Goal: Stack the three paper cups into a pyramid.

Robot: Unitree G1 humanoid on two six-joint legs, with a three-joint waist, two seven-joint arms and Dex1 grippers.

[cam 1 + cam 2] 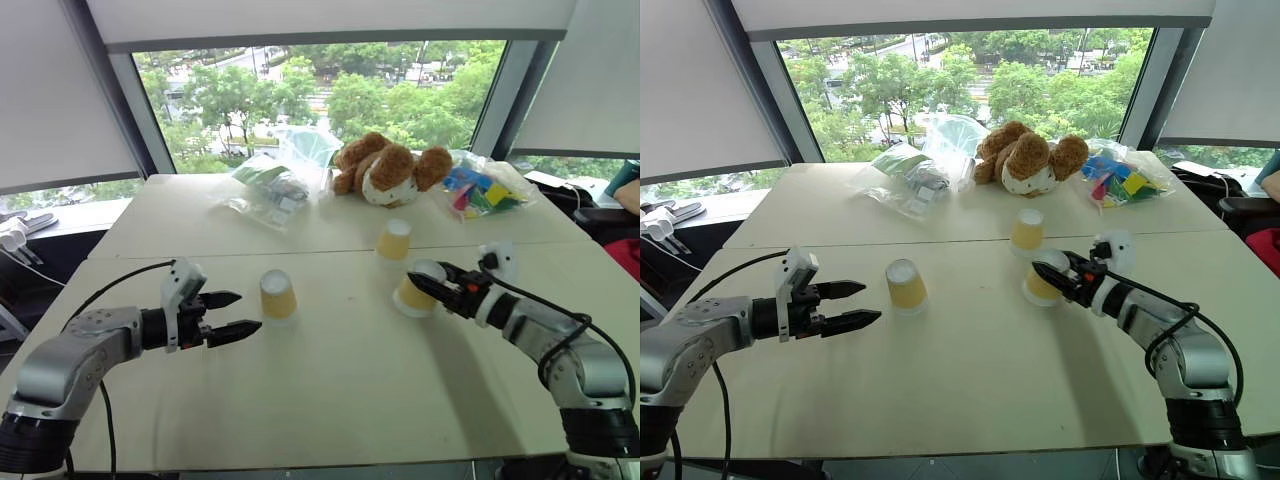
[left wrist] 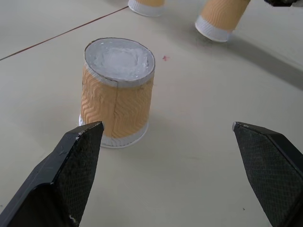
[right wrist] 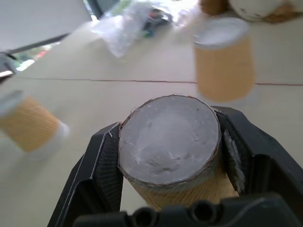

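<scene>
Three yellow-orange paper cups stand bottom-up on the pale table [image 1: 330,390]. The left cup [image 1: 277,293] sits just ahead of my left gripper [image 1: 245,312], which is open, its fingers [image 2: 75,161] short of the cup and not touching it. Farther back, near the table's seam, stands the second cup [image 1: 394,239]. My right gripper [image 1: 421,286] is shut on the third cup [image 3: 168,142], one finger pressed against each side. This cup leans tilted at the right of the table.
A brown plush toy [image 1: 385,168] lies at the back of the table. Clear plastic bags [image 1: 275,188] lie to its left and a bag of coloured blocks [image 1: 482,190] to its right. Open tabletop stretches between the two arms.
</scene>
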